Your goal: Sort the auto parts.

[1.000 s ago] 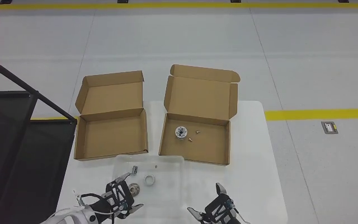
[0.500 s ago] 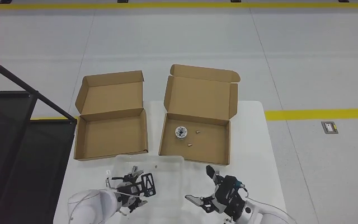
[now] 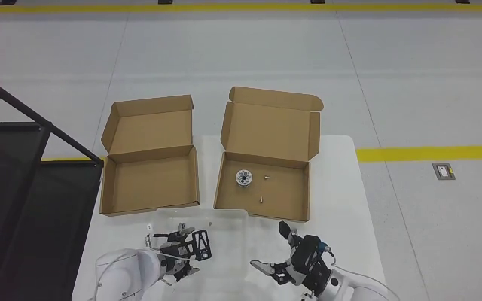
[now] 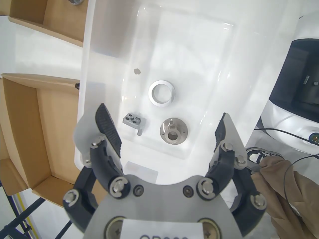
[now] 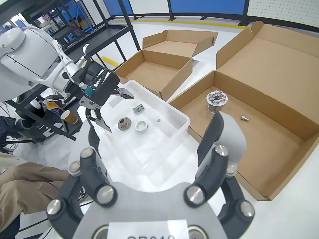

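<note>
A clear white tray (image 3: 226,215) (image 4: 104,38) at the table's front holds a metal ring (image 4: 162,96) (image 5: 141,125), a flanged hub (image 4: 173,131) (image 5: 123,123) and a small drilled block (image 4: 134,121) (image 5: 138,108). My left gripper (image 3: 188,252) (image 4: 163,112) (image 5: 119,112) hangs open just above these parts, its jaws spread either side of the hub. My right gripper (image 3: 271,247) (image 5: 155,123) is open and empty beside the tray's right end. The right cardboard box (image 3: 290,203) (image 5: 274,135) holds a finned cylinder part (image 3: 243,177) (image 5: 216,101) and two small bolts (image 3: 266,177) (image 3: 260,199).
The left cardboard box (image 3: 151,184) (image 5: 159,73) stands empty, lid up, behind the tray. A black rack (image 3: 30,188) is off the table's left side, with a paper cup (image 5: 67,116) near it. Bare white tabletop (image 3: 339,226) lies right of the boxes.
Both grippers came forward onto the table; the left one now covers the tray's parts. One bolt in the right box rolled toward the box's front wall.
</note>
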